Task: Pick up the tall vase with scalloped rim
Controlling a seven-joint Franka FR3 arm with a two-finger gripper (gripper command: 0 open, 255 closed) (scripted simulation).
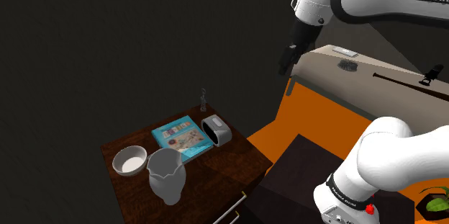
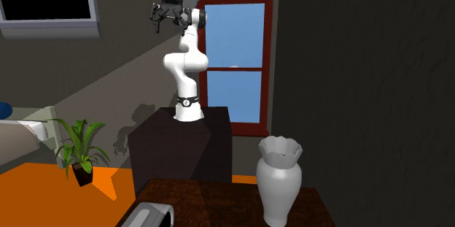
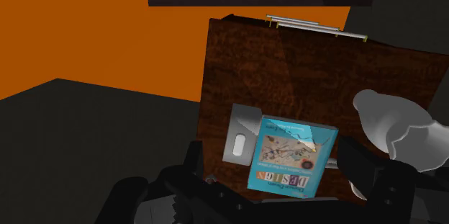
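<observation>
Seeing the gripper (image 1: pixel 290 55) parked high in the air, well apart from the table (image 1: pixel 232 169). In the wrist view the gripper (image 3: pixel 270 150) has its two black fingers (image 3: pixel 196 159) standing wide apart with nothing clasped between them. In the second exterior view the gripper (image 2: pixel 162 18) hangs above the dark box stand (image 2: pixel 182 145).

We find the vase (image 1: pixel 167 176) upright on the dark wood table, at the edge nearest the shoulder camera. It is pale grey-white with a scalloped rim. A white bowl (image 1: pixel 132 161) sits just beside it on the shoulder view's left. A teal book (image 1: pixel 183 136) lies flat farther back, and a grey toaster-like box (image 1: pixel 216 130) is just right of the book. A small clear glass item (image 1: pixel 203 100) stands at the far edge; we cannot tell what it is.

From the wrist camera the vase (image 3: pixel 399 125) sits beyond the right finger, off to one side of the book (image 3: pixel 291 156). The second exterior view puts the vase (image 2: pixel 279 182) closest to the camera, with a potted plant (image 2: pixel 80 152) on the orange floor (image 2: pixel 44 185) at its left.
</observation>
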